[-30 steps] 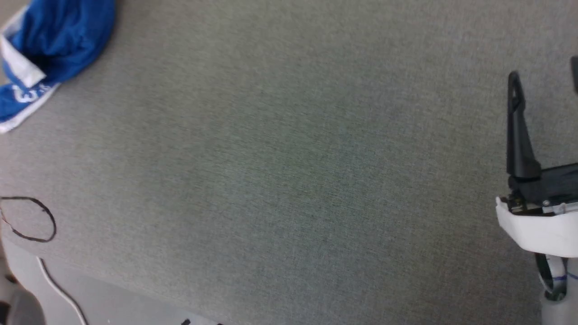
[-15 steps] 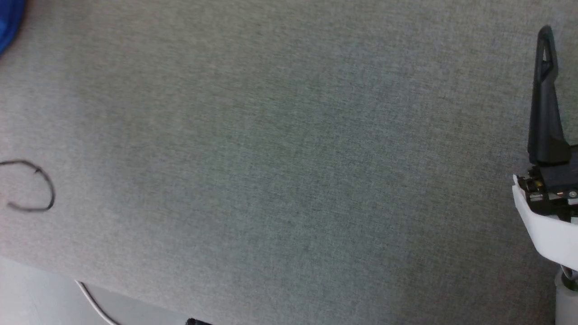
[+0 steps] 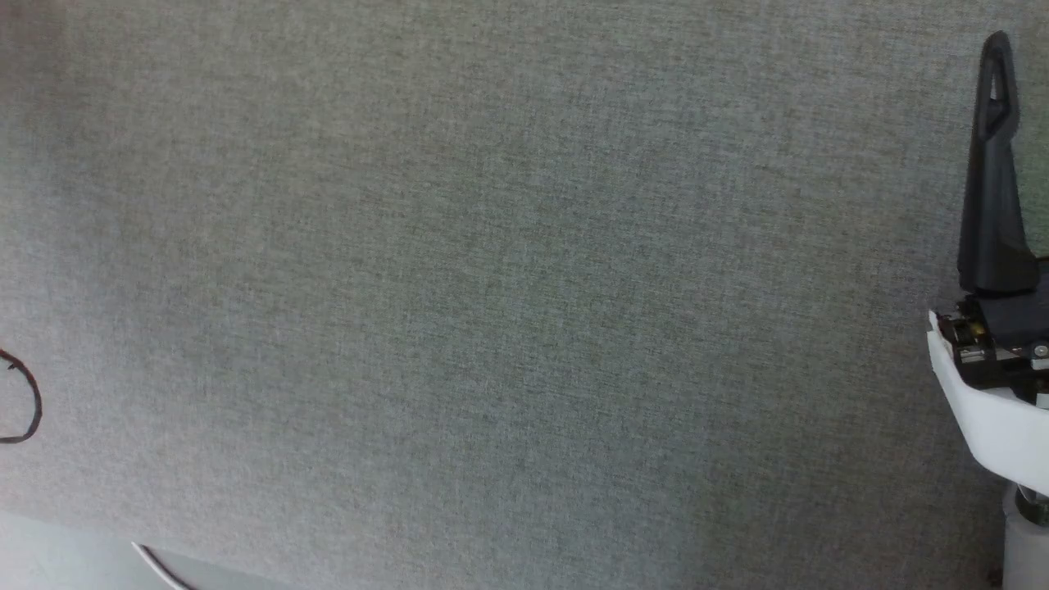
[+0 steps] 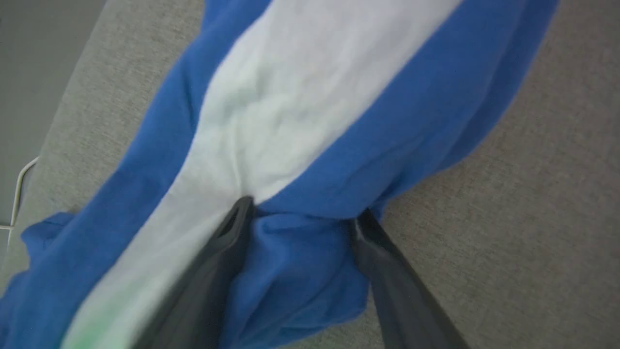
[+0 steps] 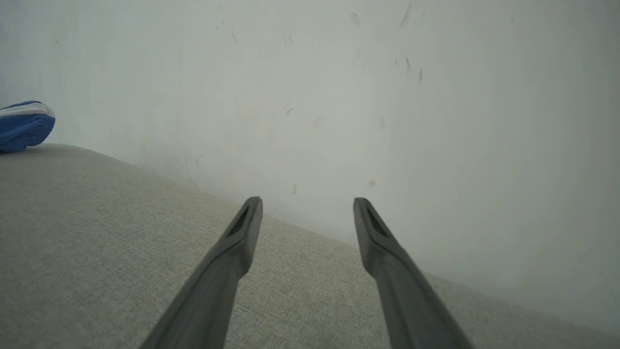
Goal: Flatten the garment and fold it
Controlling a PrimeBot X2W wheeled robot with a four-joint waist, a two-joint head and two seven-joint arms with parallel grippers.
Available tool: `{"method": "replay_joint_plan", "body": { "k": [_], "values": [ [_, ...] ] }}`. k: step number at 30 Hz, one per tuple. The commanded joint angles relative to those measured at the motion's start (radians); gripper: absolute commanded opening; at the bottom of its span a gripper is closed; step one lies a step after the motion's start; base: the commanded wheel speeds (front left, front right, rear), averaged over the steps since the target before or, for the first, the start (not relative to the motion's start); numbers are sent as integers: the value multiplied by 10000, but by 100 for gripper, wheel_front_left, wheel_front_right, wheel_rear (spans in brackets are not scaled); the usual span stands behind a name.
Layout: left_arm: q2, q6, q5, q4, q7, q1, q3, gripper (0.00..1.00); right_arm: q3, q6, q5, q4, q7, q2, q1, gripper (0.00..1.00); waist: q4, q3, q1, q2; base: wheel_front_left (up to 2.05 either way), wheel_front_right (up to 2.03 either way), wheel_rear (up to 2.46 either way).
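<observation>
Up close, L wrist: L gripper wide, shorts bunched btwn its fingers, edges cut off. R wrist: R gripper wide, empty, over grey surface; shorts at far left, pale wall behind. Head: one R finger, other cut off; black loop half out.

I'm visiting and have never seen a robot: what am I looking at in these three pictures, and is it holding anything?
It is a robot with two arms, each ending in an end effector with two fingers. The head camera looks down on a grey fabric surface. The left wrist camera shows the left end effector open, astride a bunched fold of the blue garment, not clamped on it. The right wrist camera shows the right end effector open and empty above the surface, facing a pale wall.
</observation>
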Motion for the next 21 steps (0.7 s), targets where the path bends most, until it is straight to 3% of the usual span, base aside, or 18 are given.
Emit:
{"method": "replay_joint_plan", "body": {
  "k": [1, 6, 14, 21],
  "values": [
    [-317, -62, 53, 281, 155, 569, -311, 0, -13, -11, -86, 24, -47, 29, -131, 100, -36, -63, 2, 0, 0, 0, 0],
    [-30, -62, 22, 152, -880, 451, -266, 0, -67, -11, -20, 298, -47, 230, -106, 100, -157, -675, 2, 0, 0, 0, 0],
    [660, -63, 565, -610, -2218, -9, -1234, 0, -216, -11, 183, 955, -47, 664, 307, 100, -329, -2297, 2, 0, 0, 0, 0],
    [491, -63, 820, -1654, -3065, -443, -2734, 0, -344, -11, 326, 1405, -47, 899, 953, 100, -567, -3716, 2, 0, 0, 0, 0]
  ]
}}
